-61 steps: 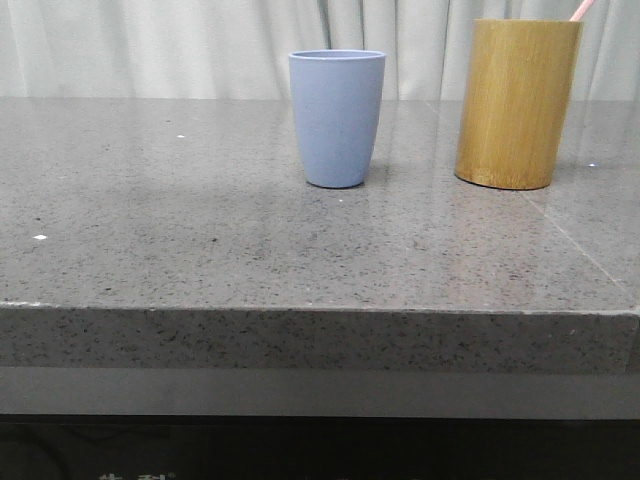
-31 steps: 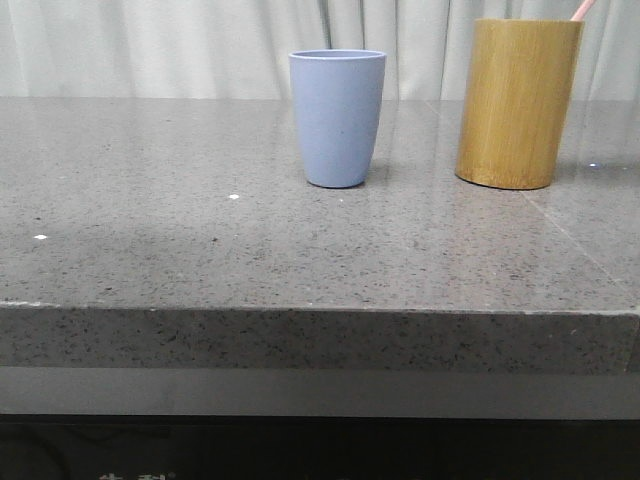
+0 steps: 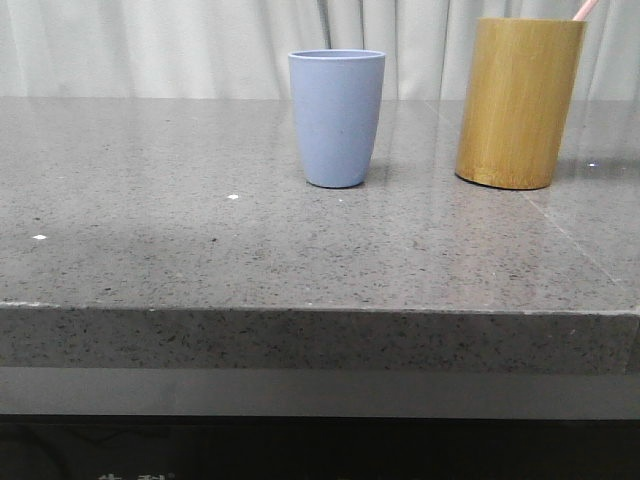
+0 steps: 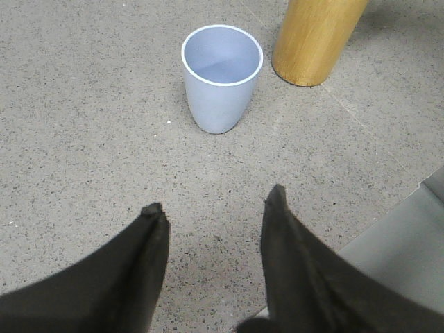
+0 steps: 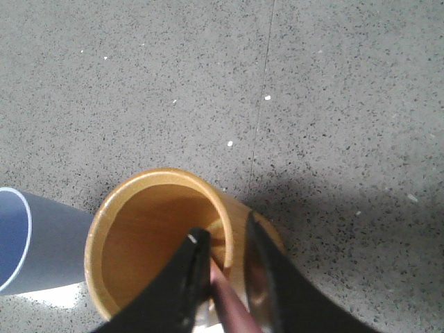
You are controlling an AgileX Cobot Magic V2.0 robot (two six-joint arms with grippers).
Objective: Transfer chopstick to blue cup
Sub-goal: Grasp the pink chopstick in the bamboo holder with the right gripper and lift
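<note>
The blue cup [image 3: 337,118] stands upright and empty at the table's middle back; I also see the blue cup [image 4: 220,76] ahead of my left gripper [image 4: 215,200], which hovers open over bare table, well short of it. The pale pink chopstick [image 5: 225,295] leans inside the bamboo holder [image 5: 139,243], its tip [image 3: 584,9] poking above the rim. My right gripper [image 5: 224,229] is over the holder's mouth, one finger inside the rim and one outside. The chopstick lies against the inner finger, with a gap to the other.
The bamboo holder [image 3: 518,100] stands right of the blue cup, a hand's width apart. The grey stone table [image 3: 200,250] has its front edge near me. A table corner and lower grey surface [image 4: 409,236] lie beside the left gripper.
The bamboo holder and the chopstick tip have shifted very slightly to the right. The blue cup has not moved.
</note>
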